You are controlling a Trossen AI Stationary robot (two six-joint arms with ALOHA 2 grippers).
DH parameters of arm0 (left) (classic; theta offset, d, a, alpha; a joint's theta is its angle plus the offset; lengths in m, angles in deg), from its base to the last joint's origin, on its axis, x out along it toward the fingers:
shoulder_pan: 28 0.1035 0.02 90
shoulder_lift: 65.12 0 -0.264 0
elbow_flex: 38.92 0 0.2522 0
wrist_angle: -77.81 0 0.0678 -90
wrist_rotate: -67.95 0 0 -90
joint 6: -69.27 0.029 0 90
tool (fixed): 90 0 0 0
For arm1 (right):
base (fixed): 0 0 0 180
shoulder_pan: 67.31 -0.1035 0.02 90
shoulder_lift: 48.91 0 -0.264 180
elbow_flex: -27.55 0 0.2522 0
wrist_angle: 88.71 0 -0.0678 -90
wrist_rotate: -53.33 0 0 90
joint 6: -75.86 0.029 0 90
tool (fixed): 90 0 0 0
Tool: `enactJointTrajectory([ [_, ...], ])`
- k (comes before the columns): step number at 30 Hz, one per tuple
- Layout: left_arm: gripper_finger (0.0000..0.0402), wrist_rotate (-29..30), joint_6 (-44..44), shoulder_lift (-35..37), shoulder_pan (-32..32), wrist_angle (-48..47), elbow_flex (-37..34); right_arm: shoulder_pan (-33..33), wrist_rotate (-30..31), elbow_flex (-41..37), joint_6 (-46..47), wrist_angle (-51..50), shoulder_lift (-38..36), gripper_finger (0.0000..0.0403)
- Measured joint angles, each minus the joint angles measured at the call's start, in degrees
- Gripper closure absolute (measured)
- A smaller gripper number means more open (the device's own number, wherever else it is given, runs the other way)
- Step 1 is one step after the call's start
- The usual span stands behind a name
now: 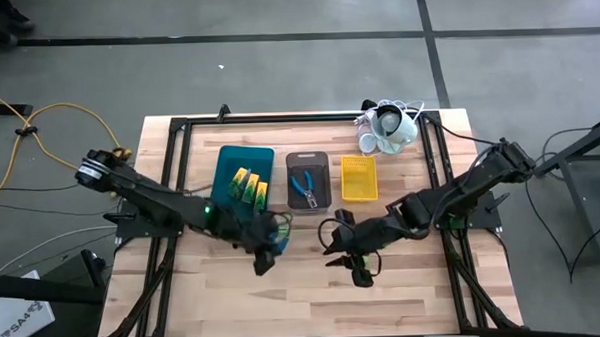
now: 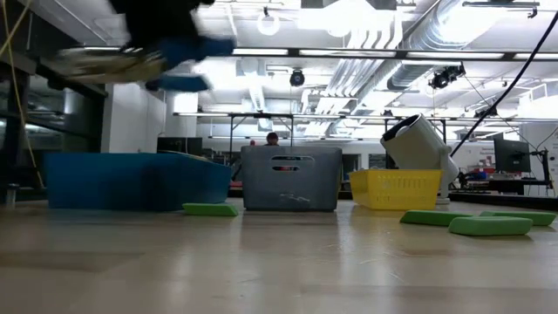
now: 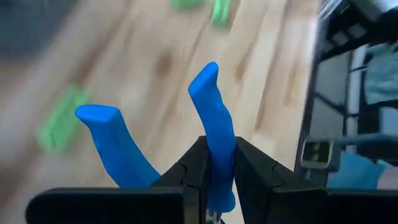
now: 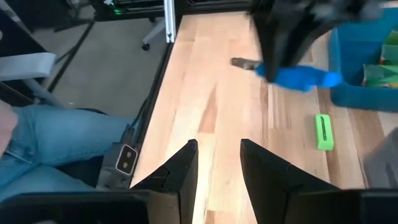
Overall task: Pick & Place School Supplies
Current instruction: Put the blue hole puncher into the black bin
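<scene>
Though airborne, pliers (image 3: 211,124) inside left hand (image 3: 219,171)

I see open bench (image 1: 285,299) along the near edge, three trays (image 1: 307,178) blocking the far middle, green sticks (image 2: 490,226) scattered between

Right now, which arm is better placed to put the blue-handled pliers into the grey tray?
The left. Its gripper is already shut on the blue-handled pliers, lifted off the table near the grey tray. The right gripper is open and holds nothing.
</scene>
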Motion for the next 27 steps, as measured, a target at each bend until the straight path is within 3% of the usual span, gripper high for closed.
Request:
enactJointTrajectory([
  [6, 0.0351, 2.7, 12.8, 3.3, 7.0, 7.3, 0.0, -2.6, 3.7, 0.0, 1.3, -0.8, 0.0, 0.0291],
  [14, 0.0351, 3.3, 18.0, 2.8, 19.7, 12.3, 0.0, -4.5, 4.8, 0.0, 2.4, -0.8, 0.0, 0.0291],
  [20, 0.0351, 0.3, 20.8, 2.1, 27.3, 16.9, 0.2, -4.8, 6.8, 0.0, 2.4, -1.3, 0.0, 0.0291],
  [27, 0.0351, -6.0, 21.0, -4.0, 32.7, 21.7, 0.1, -4.6, 7.5, 0.0, 3.0, -2.4, 0.0, 0.0291],
])
